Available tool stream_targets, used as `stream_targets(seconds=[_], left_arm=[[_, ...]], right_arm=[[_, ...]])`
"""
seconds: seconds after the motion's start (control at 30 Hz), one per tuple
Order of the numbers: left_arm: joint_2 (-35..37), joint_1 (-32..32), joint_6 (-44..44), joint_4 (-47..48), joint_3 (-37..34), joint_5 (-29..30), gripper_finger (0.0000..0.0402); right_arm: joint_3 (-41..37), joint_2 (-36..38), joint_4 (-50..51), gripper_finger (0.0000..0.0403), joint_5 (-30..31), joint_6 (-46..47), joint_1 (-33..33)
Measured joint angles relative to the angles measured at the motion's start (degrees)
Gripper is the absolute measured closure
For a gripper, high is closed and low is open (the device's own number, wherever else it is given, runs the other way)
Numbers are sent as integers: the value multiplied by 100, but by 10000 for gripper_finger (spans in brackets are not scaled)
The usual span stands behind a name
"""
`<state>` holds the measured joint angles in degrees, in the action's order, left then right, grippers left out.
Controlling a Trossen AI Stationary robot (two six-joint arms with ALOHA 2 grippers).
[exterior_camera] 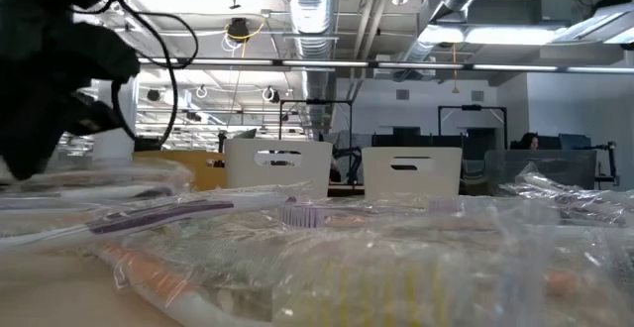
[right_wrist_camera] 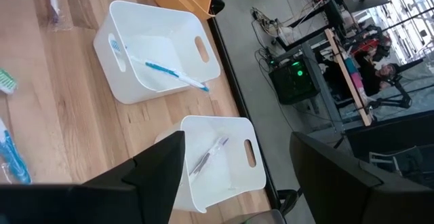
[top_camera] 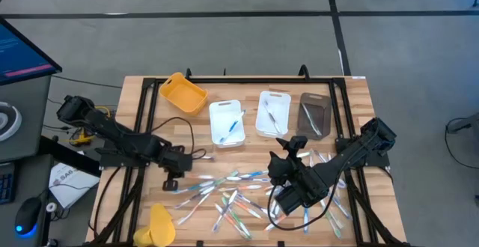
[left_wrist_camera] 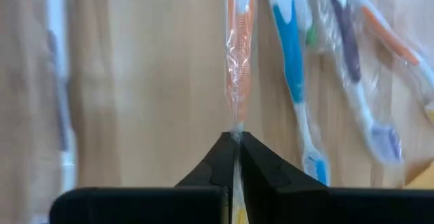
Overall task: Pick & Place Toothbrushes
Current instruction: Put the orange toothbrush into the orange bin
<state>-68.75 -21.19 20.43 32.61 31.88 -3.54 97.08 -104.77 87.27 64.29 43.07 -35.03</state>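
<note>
Several wrapped toothbrushes (top_camera: 232, 194) lie scattered on the wooden table's near half, filling the low view's foreground (exterior_camera: 297, 218). My left gripper (top_camera: 173, 183) stands at the pile's left end, pointing steeply down. It is shut on a toothbrush with an orange handle in a clear wrapper (left_wrist_camera: 239, 61). My right gripper (top_camera: 287, 156) hangs open above the table's middle, just near of the bins, with nothing between its fingers (right_wrist_camera: 237, 176). One white bin (right_wrist_camera: 159, 51) holds a blue toothbrush (right_wrist_camera: 163, 69). The other (right_wrist_camera: 220, 159) holds a grey one (right_wrist_camera: 207, 156). My left gripper pinches the end of the orange toothbrush's clear wrapper (left_wrist_camera: 237, 130) between its two fingertips, coming from above. The fingers lie in line with the toothbrush, which stretches straight away from them. Whether its far end rests on the table, I cannot tell.
Along the far side stand a yellow bin (top_camera: 183, 93), two white bins (top_camera: 227, 121) (top_camera: 273, 114) and a dark bin (top_camera: 314, 115). A yellow object (top_camera: 159, 224) lies at the near left edge. Blue and purple toothbrushes (left_wrist_camera: 291, 47) lie close beside the held one.
</note>
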Motion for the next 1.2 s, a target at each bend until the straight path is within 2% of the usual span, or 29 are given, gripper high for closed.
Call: stream_targets(seconds=[0.23,0.4,0.57,0.67,0.8,0.97,1.2], left_arm=[[2,0,-605,560,772,801,398],[83,0,-1412,851,1350,2496,397],[425,229,-2687,878,1742,3465,395],[777,600,-3156,829,1830,3991,396],[1219,1525,-3556,831,1776,4018,395],[1521,2984,-4116,797,1709,3932,395],[1275,4723,-5159,836,1701,2793,396]], right_arm=[[0,0,-63,143,-2,-6,33],[0,0,-119,143,0,-2,33],[0,0,-123,143,0,-1,59],[0,0,-158,143,-2,0,103],[-2,0,-242,143,0,0,178],[-37,-2,-274,143,2,-1,228],[-177,-5,-218,143,3,-17,352]])
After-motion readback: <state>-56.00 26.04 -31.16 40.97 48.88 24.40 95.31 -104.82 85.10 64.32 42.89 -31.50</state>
